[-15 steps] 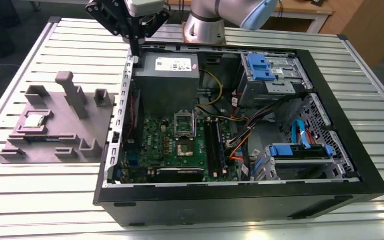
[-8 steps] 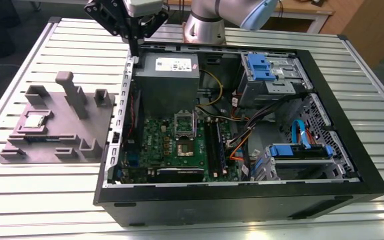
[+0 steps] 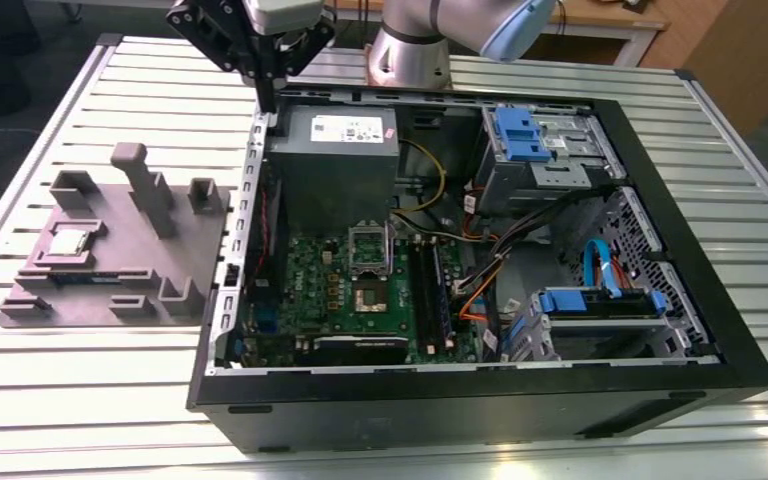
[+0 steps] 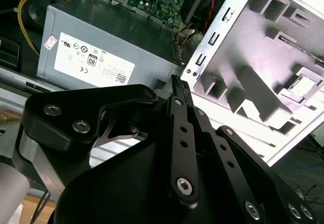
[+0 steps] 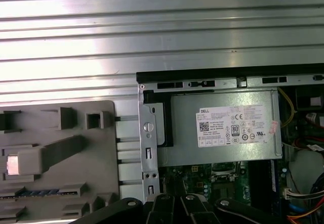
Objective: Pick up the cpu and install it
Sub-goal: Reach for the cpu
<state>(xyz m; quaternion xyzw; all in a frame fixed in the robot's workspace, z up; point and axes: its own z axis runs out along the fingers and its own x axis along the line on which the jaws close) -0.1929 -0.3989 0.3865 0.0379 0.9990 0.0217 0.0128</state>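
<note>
The cpu (image 3: 69, 241) is a small shiny square lying flat in a recess of the grey tray (image 3: 177, 262), at the exterior view's left, outside the computer case. It also shows as a bright square in the first wrist view (image 5: 13, 164) and at the tray's far side in the second wrist view (image 4: 302, 85). My gripper (image 3: 267, 98) hangs above the case's back corner, beside the power supply, well away from the cpu. Its black fingers (image 4: 178, 90) are pressed together with nothing between them. The motherboard's socket (image 3: 368, 262) sits in the middle of the green board.
The open black computer case (image 3: 491, 400) lies on a slatted metal table (image 3: 77, 400). A grey power-supply box (image 3: 337, 160) fills the case's back corner. Blue drive bays (image 3: 531, 135) and loose cables (image 3: 491, 270) lie toward the exterior view's right. Upright posts (image 3: 137, 180) stand on the tray.
</note>
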